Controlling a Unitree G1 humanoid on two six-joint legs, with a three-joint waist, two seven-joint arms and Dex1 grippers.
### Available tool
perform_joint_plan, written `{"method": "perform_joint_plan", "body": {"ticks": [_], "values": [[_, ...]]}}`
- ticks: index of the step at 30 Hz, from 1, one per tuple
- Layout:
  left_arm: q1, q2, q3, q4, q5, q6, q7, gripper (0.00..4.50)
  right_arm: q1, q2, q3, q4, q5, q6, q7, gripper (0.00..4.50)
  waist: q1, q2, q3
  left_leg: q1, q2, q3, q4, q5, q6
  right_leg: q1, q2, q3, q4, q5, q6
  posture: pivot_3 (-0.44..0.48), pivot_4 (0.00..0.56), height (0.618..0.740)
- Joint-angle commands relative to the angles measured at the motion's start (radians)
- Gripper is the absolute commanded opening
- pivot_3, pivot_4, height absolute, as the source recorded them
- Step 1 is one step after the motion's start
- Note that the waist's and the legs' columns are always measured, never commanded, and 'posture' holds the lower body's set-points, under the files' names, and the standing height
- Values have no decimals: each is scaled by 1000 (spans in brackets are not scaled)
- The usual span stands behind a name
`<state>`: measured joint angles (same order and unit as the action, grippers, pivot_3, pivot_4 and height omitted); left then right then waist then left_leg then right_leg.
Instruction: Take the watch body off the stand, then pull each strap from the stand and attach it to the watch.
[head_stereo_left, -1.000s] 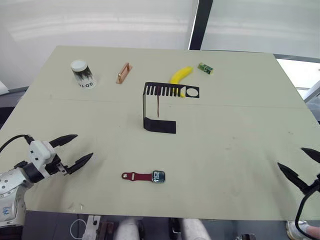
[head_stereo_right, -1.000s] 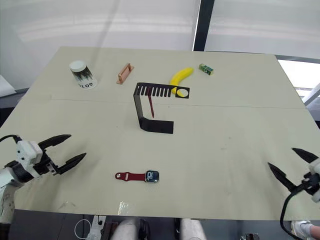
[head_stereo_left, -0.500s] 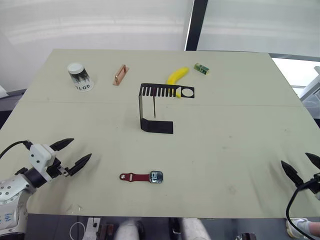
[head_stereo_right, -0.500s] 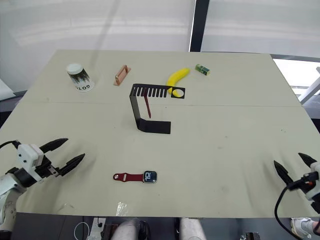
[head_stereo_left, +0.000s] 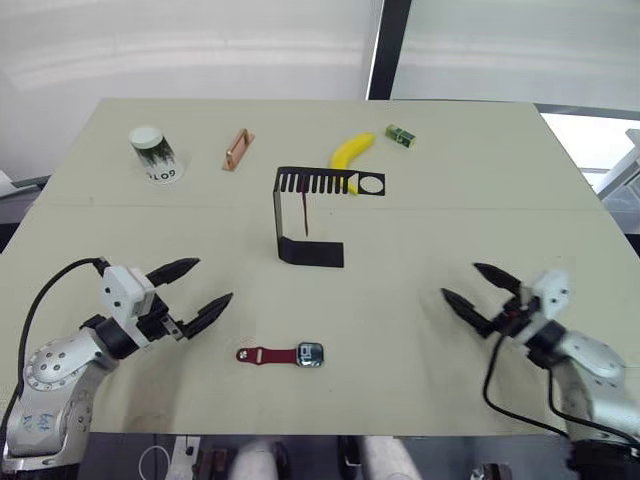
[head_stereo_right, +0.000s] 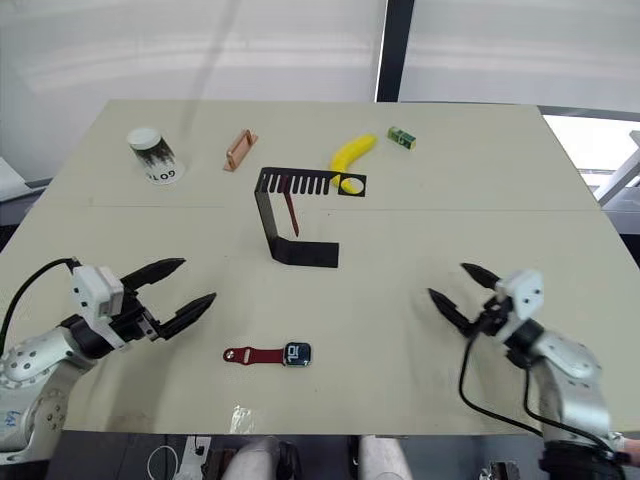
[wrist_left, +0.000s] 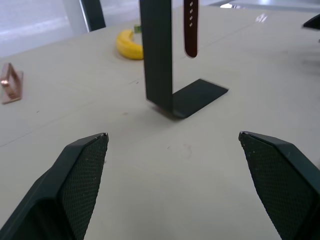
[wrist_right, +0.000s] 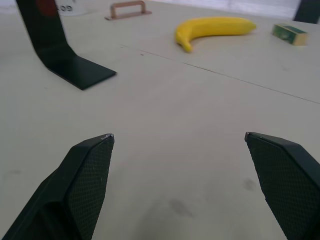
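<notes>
The watch body lies flat near the table's front edge, and one dark red strap extends from its left side, touching it. The black stand is upright behind it at mid-table. From its slotted top hangs the other strap, which the left wrist view shows as a strap with small holes. My left gripper is open and empty, left of the watch. My right gripper is open and empty, right of the watch. Both hover just above the table.
Along the far side of the table stand a white cup, a copper handle, a banana and a small green block. The stand's foot lies ahead of my right gripper.
Both grippers have come in from the table's side edges toward the watch: the left one moved right, the right one moved left. The watch, straps and stand are unmoved.
</notes>
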<state>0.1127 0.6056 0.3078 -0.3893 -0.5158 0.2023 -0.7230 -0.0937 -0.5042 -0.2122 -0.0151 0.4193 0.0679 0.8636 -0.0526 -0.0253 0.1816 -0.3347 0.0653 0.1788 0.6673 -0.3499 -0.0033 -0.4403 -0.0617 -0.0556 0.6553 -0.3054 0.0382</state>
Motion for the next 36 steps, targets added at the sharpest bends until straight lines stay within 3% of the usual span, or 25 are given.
{"method": "perform_joint_plan", "body": {"ticks": [1, 3, 6, 12, 13, 27, 35, 36], "values": [[20, -31, -35, -124, -7, 39, 65, 4500, -77, 30, 93, -67, -19, 85, -48, 4444, -2, 0, 0, 0, 0, 0, 0, 0, 0, 0, 0, 0, 0, 0, 0, 0, 150, 729], [19, -58, -54, -167, -7, 57, 100, 4500, -145, 67, 148, -54, -37, 134, -79, 4444, -1, 0, 0, 0, 0, 0, 1, 1, 0, 0, 0, 1, 0, 0, 0, 0, 150, 729], [21, -64, -99, -215, 29, 77, 124, 4500, -263, 136, 222, 8, -81, 173, -122, 3628, -3, 0, 0, 0, 0, 0, 1, 1, 0, 0, 0, 1, 0, 0, 0, 0, 150, 729], [11, -98, -155, -241, 103, 69, 190, 4500, -445, 240, 316, 152, -163, 199, -175, 504, -2, 0, 0, -2, 0, 0, 1, 2, 1, -2, 1, 1, 0, 0, -1, 0, 150, 729], [7, -104, -159, -240, 109, 68, 197, 4500, -468, 254, 329, 186, -181, 190, -180, 185, -2, 0, 0, -2, 0, 0, 1, 2, 1, -2, 1, 1, 0, 0, -1, 0, 150, 729], [-63, -139, -240, -285, 140, 150, 269, 4500, -613, 358, 350, 610, -279, 63, -180, 76, -6, 0, 0, -2, 0, 1, 2, 2, 1, -3, 1, 1, 2, 0, -1, 0, 150, 729], [-149, -205, -305, -303, 198, 209, 373, 4500, -613, 367, 345, 653, -277, 33, -163, 76, -5, -1, -1, -2, 0, 1, 2, 2, 1, -2, 0, 1, 2, 0, -1, 0, 150, 729], [-155, -214, -314, -302, 204, 213, 381, 4003, -612, 368, 346, 651, -277, 34, -160, 0, -5, -1, -1, -2, 0, 1, 2, 2, 1, -2, 0, 1, 2, 0, -1, 0, 150, 729]]}}
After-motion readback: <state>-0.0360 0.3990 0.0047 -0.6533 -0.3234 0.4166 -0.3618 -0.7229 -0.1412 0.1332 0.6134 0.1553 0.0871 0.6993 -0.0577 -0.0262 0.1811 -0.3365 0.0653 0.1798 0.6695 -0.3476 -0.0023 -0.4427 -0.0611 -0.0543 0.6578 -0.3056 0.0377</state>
